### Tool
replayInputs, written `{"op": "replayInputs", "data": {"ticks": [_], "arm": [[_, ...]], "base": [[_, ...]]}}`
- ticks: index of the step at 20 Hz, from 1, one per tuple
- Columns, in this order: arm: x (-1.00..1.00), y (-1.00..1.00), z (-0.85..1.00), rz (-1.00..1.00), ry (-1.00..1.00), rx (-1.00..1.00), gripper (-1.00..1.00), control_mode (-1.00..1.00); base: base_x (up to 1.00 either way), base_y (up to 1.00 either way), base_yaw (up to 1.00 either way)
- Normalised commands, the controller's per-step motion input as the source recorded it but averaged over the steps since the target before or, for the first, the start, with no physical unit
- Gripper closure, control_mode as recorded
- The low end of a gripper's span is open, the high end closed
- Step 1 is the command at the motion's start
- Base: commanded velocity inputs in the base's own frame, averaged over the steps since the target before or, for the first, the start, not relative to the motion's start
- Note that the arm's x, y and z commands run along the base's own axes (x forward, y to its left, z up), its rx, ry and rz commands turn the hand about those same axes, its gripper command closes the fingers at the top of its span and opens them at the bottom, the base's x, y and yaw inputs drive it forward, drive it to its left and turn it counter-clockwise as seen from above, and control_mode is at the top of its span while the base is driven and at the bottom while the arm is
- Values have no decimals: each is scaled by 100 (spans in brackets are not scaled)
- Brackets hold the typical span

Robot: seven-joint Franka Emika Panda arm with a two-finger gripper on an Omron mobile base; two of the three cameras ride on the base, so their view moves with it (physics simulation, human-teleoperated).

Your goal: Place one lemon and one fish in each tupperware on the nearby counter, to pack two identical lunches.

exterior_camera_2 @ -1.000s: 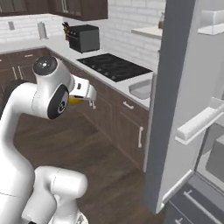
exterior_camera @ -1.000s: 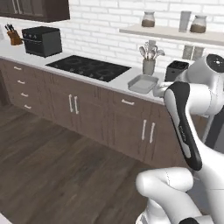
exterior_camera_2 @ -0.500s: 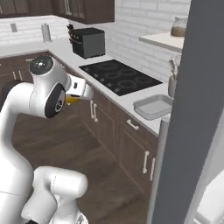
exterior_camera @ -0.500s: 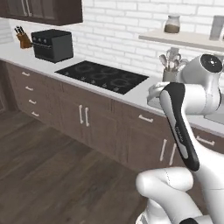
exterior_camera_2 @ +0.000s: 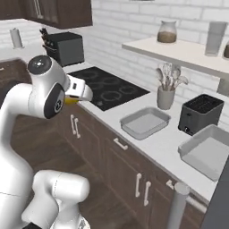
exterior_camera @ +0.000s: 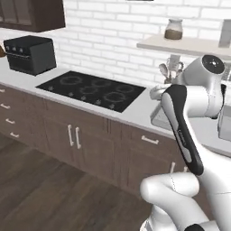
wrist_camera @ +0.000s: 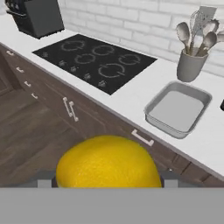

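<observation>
Robot gripper (exterior_camera_2: 76,97) grasping a lemon (wrist_camera: 108,162) above the kitchen floor.
The white counter (wrist_camera: 127,101) ahead carries two grey tubs, one (wrist_camera: 178,108) beside the utensil pot, seemingly both empty.

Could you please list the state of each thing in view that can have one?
tool: shut on the lemon, carried above the floor.
lemon: held in the tool.
near tupperware: empty, on the counter.
far tupperware: empty, on the counter.
cabinet doors: closed.
</observation>
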Motion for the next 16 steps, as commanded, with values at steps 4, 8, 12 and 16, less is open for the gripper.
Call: {"op": "replayInputs", "data": {"ticks": [4,8,12,16], "arm": [[0,0,0,0,0,0,100,100],[0,0,0,0,0,0,100,100],[0,0,0,0,0,0,100,100],[0,0,0,0,0,0,100,100]], "base": [[41,0,-62],[47,6,-71],[86,63,-52],[95,100,-31]]}}
